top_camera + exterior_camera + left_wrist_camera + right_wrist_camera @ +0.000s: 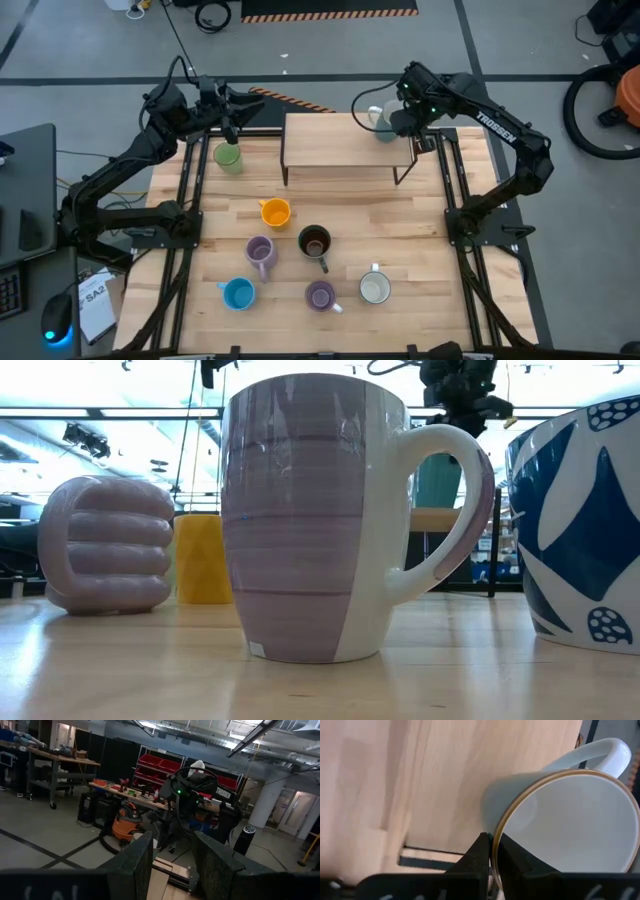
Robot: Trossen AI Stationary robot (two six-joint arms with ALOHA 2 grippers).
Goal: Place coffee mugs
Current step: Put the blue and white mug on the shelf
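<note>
The blue-patterned mug (580,530) is cut off by the low view's right edge, and the striped lilac mug (320,520) hides most of the table behind it. The white mug (560,820) in the right wrist view loses its lower rim behind the right gripper (491,855).

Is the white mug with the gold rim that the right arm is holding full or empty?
Empty. The right wrist view looks straight into the white gold-rimmed mug, showing bare white inside. The right gripper has its jaws shut on the rim.
</note>
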